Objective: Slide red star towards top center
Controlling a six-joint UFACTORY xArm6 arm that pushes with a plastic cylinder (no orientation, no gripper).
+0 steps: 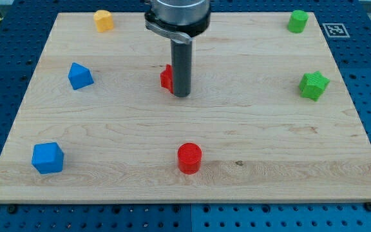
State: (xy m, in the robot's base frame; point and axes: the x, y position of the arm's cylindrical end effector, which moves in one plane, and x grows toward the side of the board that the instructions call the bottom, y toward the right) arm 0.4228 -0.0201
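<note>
The red star [166,77] lies near the board's middle, mostly hidden behind my rod; only its left part shows. My tip [181,95] rests on the board right against the star's right and lower side, touching or nearly touching it. The top centre of the board lies straight above the star, under the arm's body.
A red cylinder [189,158] sits at the bottom centre. A blue block [80,75] lies at the left, a blue cube [47,158] at the bottom left. A yellow block [103,20] is at the top left. A green cylinder [297,20] and a green star [313,85] are at the right.
</note>
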